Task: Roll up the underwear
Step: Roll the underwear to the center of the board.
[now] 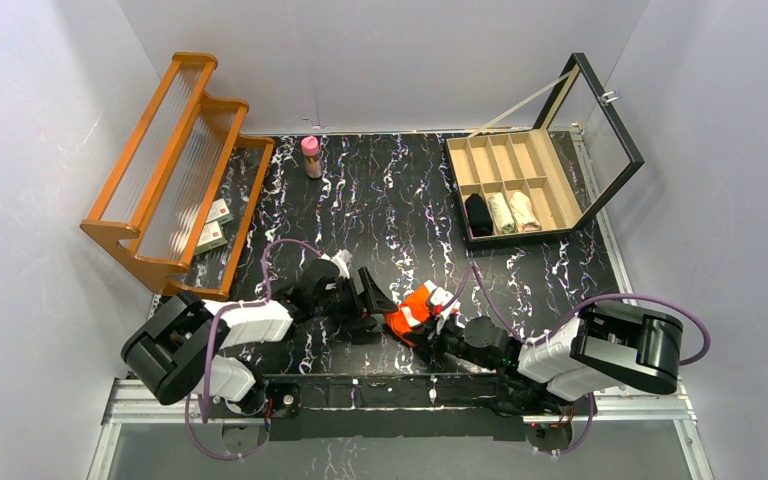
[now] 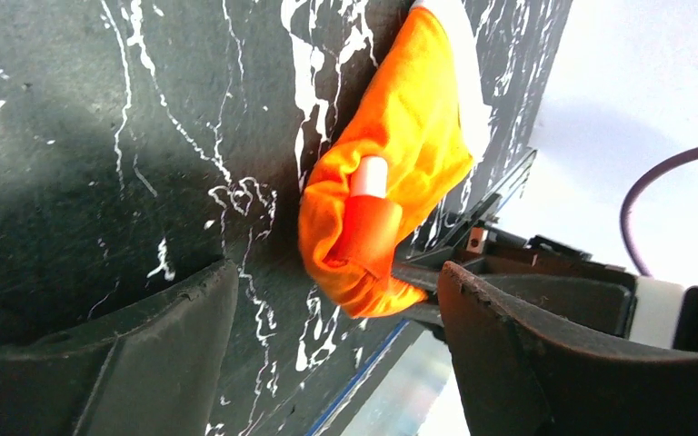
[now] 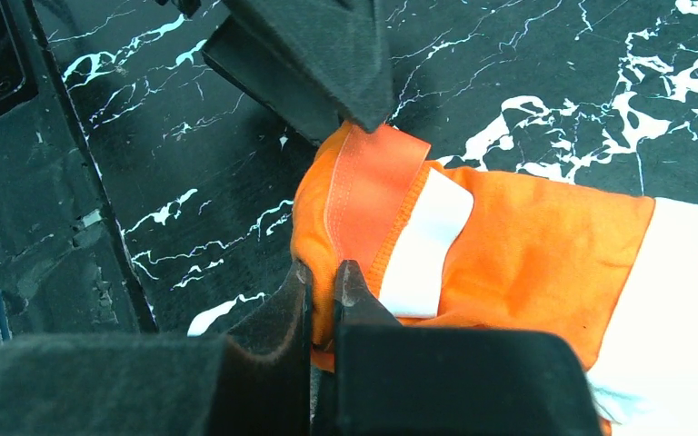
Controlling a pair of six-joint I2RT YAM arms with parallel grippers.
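The orange underwear (image 1: 418,310) with white trim lies partly rolled on the black marbled table, near the front edge between both arms. My right gripper (image 1: 440,325) is shut on its near rolled edge; in the right wrist view the fingertips (image 3: 323,270) pinch a fold of orange cloth (image 3: 527,245). My left gripper (image 1: 373,295) stands open just left of the garment. In the left wrist view its wide-apart fingers (image 2: 336,272) frame the cloth's end (image 2: 391,173) without touching it. One left finger (image 3: 327,54) hovers at the cloth's far edge.
An open wooden box (image 1: 560,195) with a glass lid stands at the back right, holding three rolled cloths, one black and two pale. A wooden rack (image 1: 175,170) sits at the left with small boxes (image 1: 215,225) below it. A pink bottle (image 1: 311,157) stands at the back.
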